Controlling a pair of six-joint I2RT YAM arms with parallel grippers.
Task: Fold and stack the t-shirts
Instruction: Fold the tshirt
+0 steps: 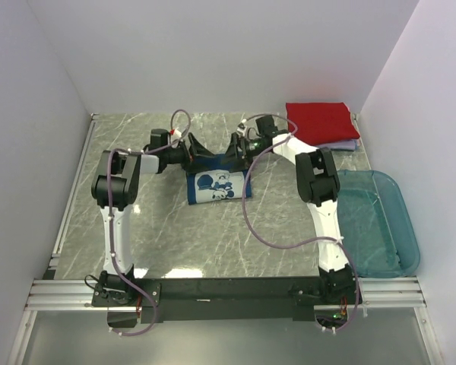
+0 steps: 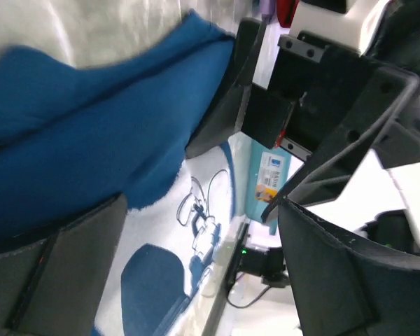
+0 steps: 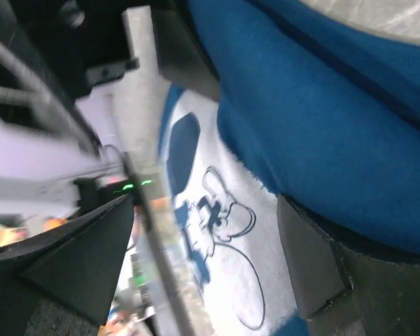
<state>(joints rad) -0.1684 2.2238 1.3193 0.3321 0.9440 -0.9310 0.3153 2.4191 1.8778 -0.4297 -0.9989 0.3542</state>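
Noted dark blue t-shirt [image 1: 216, 186] folded at mid surface [image 1: 159, 228], white print upward. Observed left jaws apart at its far left edge, right jaws apart at its far right edge. Saw blue cloth between both pairs in wrist views; apparently no grip, though blur prevents certainty. Recorded red t-shirt [image 1: 319, 120] folded at far right corner atop pale lavender t-shirt [image 1: 349, 144]. Logged teal tub [image 1: 401, 209] along right edge.
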